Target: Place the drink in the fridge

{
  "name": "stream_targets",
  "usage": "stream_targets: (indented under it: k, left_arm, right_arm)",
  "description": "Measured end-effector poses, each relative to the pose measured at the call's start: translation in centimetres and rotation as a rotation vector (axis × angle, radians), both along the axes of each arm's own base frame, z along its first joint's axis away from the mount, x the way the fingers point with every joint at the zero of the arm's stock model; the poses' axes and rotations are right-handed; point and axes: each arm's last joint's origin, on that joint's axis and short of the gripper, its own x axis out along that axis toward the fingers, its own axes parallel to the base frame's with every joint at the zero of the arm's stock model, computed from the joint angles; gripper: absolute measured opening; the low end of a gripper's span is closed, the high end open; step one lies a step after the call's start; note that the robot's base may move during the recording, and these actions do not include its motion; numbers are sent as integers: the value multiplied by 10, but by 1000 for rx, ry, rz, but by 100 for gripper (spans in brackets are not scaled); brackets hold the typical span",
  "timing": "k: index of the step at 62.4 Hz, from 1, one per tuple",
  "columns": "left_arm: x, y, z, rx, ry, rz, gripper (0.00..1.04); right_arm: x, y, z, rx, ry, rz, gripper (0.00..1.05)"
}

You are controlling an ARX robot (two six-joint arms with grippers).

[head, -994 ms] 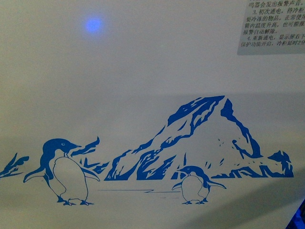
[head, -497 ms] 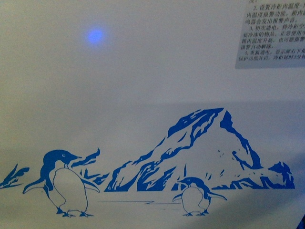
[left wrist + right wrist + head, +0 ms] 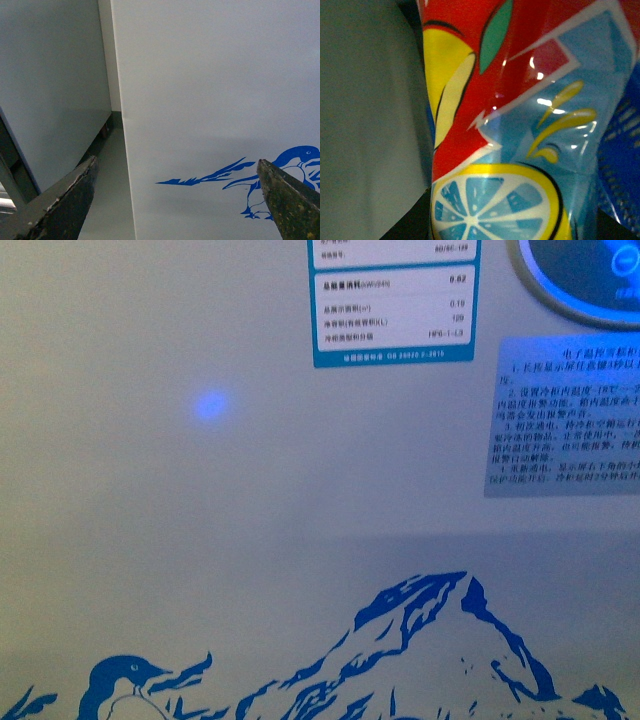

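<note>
Penguin decal [image 3: 420, 640] has dropped toward 6 o'clock in the front view, with a rating label [image 3: 395, 300] newly at 12. Best to keep rising with the drink bottle [image 3: 510, 125], pinched in the right hand [image 3: 510, 227], held clear of the freezer [image 3: 200, 540] until its rim appears. Only the right wrist view shows that bottle, and only the left wrist view shows the left hand [image 3: 175, 167], spread and empty.

Body cam-wise, looking dead ahead at the fridge [image 3: 200, 540] front, crazy close, only catching the upper bit of the penguin decal [image 3: 122, 685] plus the stickers [image 3: 395, 315] above it. From the left wrist, eyeing the fridge's corner just beside that same decal, so sharing the penguin. From the right wrist, staring point-blank into the drink [image 3: 510, 125] label.
</note>
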Motion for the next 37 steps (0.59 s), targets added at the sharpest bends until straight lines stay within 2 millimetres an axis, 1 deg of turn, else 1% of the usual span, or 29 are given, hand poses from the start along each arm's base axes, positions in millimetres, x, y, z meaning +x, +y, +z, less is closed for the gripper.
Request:
stream_targets:
  k: [1, 2, 3, 5, 6, 7, 8, 9, 13, 14, 15, 18, 21, 27, 34, 37]
  left_arm:
    - [0, 0, 0, 0, 0, 0, 97]
    - [0, 0, 0, 0, 0, 0, 97]
    - [0, 0, 0, 0, 0, 0, 97]
    - [0, 0, 0, 0, 0, 0, 97]
    - [0, 0, 0, 0, 0, 0, 97]
    - [0, 0, 0, 0, 0, 0, 97]
    - [0, 0, 0, 0, 0, 0, 97]
    - [0, 0, 0, 0, 0, 0, 97]
    - [0, 0, 0, 0, 0, 0, 97]
    - [0, 0, 0, 0, 0, 0, 97]
    - [0, 0, 0, 0, 0, 0, 97]
    - [0, 0, 0, 0, 0, 0, 97]
    - [0, 0, 0, 0, 0, 0, 97]
    - [0, 0, 0, 0, 0, 0, 97]
    - [0, 0, 0, 0, 0, 0, 97]
    - [0, 0, 0, 0, 0, 0, 97]
  right_arm:
    - [-2, 0, 7, -3, -18, 3, 42]
    - [-7, 2, 22, -15, -55, 11, 42]
    - [-9, 3, 29, -21, -74, 14, 42]
    - [-20, 6, 59, -41, -151, 24, 42]
    - [-23, 7, 66, -47, -170, 26, 42]
    - [-29, 8, 80, -59, -207, 30, 42]
    - [-32, 9, 87, -64, -226, 32, 42]
    - [-39, 11, 100, -74, -262, 38, 42]
    - [-53, 16, 123, -88, -328, 50, 42]
    - [-60, 18, 132, -94, -356, 56, 42]
    - [-60, 18, 132, -94, -356, 56, 42]
    - [-75, 24, 152, -105, -409, 72, 42]
    - [-83, 28, 161, -107, -432, 85, 42]
    - [-96, 36, 173, -109, -464, 110, 42]
    - [-108, 44, 181, -105, -493, 134, 42]
    - [-117, 50, 187, -105, -521, 143, 42]
